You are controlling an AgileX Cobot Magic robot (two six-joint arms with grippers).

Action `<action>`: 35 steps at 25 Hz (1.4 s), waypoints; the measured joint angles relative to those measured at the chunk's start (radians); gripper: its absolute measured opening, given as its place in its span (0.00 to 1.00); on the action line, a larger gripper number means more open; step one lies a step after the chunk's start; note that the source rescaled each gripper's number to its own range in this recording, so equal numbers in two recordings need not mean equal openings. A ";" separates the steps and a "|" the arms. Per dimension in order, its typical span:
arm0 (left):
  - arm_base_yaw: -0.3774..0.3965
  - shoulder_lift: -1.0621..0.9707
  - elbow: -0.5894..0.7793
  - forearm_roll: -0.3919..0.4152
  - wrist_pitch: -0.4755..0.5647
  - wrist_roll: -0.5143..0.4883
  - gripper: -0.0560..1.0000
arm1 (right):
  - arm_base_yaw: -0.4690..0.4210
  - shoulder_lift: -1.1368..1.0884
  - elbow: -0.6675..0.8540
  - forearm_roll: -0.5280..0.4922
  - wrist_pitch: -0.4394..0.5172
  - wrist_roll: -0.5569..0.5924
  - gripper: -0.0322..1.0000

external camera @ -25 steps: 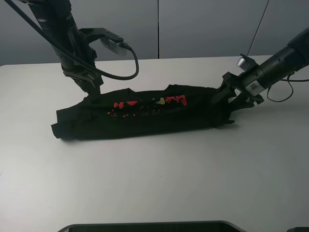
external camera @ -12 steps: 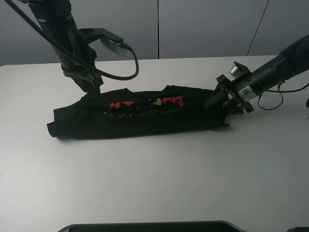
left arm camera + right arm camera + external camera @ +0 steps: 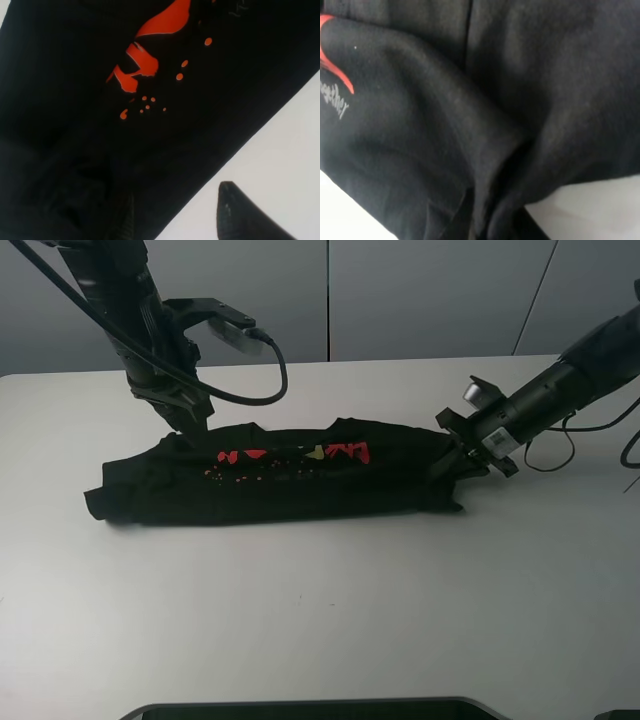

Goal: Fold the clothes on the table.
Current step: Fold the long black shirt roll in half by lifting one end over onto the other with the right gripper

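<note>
The clothes (image 3: 290, 480) are one black T-shirt folded into a long band across the white table (image 3: 320, 610), with red and yellow print on top. My left gripper (image 3: 190, 427) stands over the band's far edge near its left end. In the left wrist view it (image 3: 175, 200) is open, one fingertip (image 3: 240, 215) over bare table and the other over the black cloth (image 3: 75, 75). My right gripper (image 3: 452, 455) is at the band's right end. The right wrist view is filled with cloth (image 3: 470, 100) that puckers to a pinch between the jaws.
Grey wall panels (image 3: 420, 290) stand behind the table. Cables (image 3: 590, 428) trail from the right arm over the table's far right. A dark edge (image 3: 310, 708) runs along the bottom of the exterior view. Bare tabletop lies in front of the shirt.
The right gripper has moved left at the shirt's right end and closed on the cloth. The whole band has slid a little to the left. The left arm has stayed put.
</note>
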State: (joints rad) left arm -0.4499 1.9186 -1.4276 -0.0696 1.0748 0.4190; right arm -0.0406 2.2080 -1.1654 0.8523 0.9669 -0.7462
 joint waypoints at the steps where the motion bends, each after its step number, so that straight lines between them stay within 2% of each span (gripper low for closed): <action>1: 0.000 0.000 0.000 0.000 0.000 0.000 0.53 | -0.008 -0.013 0.000 -0.019 -0.011 0.002 0.09; 6: 0.000 0.000 0.000 0.000 0.000 0.000 0.53 | -0.078 -0.124 0.002 -0.151 -0.112 0.077 0.09; 9: 0.000 0.000 0.000 0.000 0.000 0.000 0.53 | -0.127 -0.210 0.004 -0.210 -0.135 0.115 0.09; 14: 0.000 0.000 0.000 0.000 -0.002 0.000 0.53 | -0.169 -0.350 0.004 -0.236 -0.150 0.133 0.09; 18: 0.000 0.000 0.000 0.000 -0.002 0.000 0.53 | -0.165 -0.441 0.004 -0.237 -0.112 0.133 0.09; 22: 0.000 0.000 0.000 0.000 -0.002 0.000 0.53 | -0.126 -0.523 0.001 -0.238 -0.047 0.133 0.09; 29: 0.000 0.000 0.000 0.000 -0.002 0.000 0.53 | -0.010 -0.590 -0.115 -0.209 0.144 0.155 0.09; 35: 0.000 -0.019 0.000 0.004 -0.032 0.000 0.53 | 0.145 -0.591 -0.127 -0.190 0.146 0.172 0.09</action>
State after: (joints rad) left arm -0.4499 1.8992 -1.4276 -0.0653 1.0433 0.4190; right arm 0.1045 1.6168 -1.2920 0.6619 1.1129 -0.5744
